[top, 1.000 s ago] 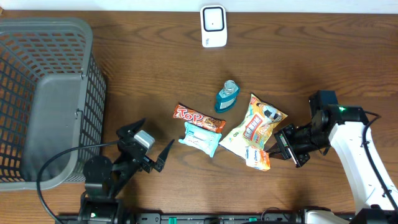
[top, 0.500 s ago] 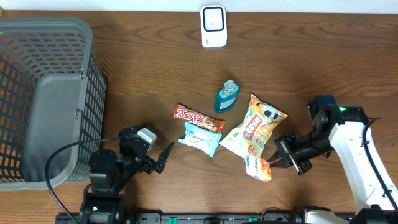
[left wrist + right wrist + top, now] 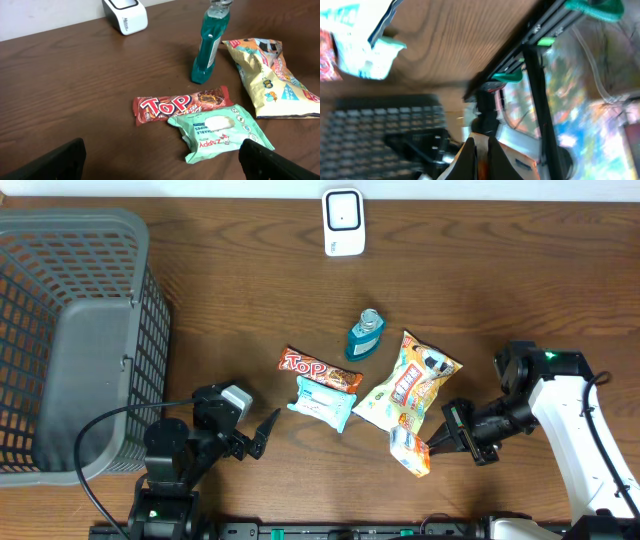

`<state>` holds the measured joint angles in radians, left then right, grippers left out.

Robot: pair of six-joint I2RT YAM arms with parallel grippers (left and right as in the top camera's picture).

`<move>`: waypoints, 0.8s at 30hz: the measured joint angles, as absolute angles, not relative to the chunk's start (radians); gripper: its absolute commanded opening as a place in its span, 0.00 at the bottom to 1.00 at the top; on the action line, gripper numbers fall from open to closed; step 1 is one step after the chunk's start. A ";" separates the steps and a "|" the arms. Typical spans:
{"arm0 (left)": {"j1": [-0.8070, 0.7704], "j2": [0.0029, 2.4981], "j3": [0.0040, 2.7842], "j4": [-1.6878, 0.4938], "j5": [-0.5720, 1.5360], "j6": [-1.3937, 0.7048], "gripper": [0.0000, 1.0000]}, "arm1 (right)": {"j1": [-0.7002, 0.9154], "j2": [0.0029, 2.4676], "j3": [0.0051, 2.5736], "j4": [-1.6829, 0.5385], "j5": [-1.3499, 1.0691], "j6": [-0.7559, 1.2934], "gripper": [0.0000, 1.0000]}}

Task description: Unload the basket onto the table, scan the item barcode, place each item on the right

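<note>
Jaws of the right gripper are clamped on a snack packet at five o'clock on the table, wrist pointed toward nine; left gripper jaws are spread at seven.

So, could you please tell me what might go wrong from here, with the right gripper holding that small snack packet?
1. The right gripper grips the small snack packet only by its edge. The packet could slip or twist, and I cannot tell which way its barcode faces.
2. The barcode scanner sits at the far side, with the upright teal bottle and the large chip bag in between. A low carry might topple the bottle.
</note>
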<state>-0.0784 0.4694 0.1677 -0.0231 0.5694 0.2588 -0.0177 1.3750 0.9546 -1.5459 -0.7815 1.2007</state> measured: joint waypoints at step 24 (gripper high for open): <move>-0.078 0.469 0.168 -0.023 0.569 0.259 0.98 | 0.241 1.375 0.955 -1.118 -0.823 1.724 0.01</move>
<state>-0.0784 0.4694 0.1677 -0.0231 0.5694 0.2588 0.2413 1.3754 0.9546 -1.1183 -0.8227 1.7237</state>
